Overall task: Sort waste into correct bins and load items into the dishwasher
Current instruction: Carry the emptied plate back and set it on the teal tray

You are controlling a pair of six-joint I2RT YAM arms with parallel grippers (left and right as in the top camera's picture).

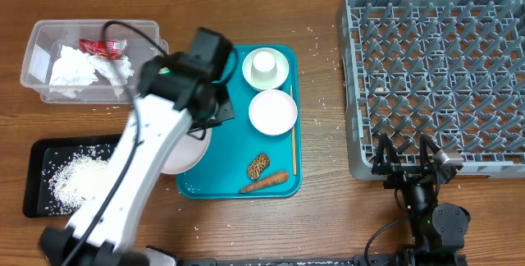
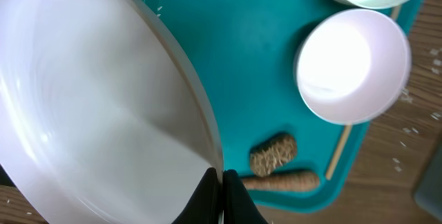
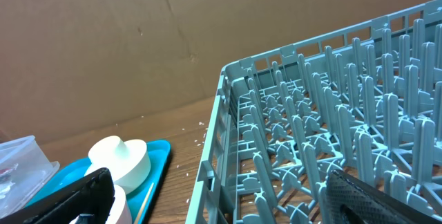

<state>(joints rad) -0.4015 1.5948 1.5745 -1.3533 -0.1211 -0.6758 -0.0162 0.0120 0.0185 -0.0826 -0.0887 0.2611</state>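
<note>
Plate (image 1: 187,153) sat rim-pinched in our left gripper (image 2: 221,181), mid-left; we judged its move onto the blue tray next. Right gripper (image 1: 404,158) gaped empty.

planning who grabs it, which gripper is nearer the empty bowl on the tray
Left. The left gripper, shut on the plate, is just left of the bowl at the tray's edge; the right gripper sits open by the rack's near edge, well off the tray.
</note>
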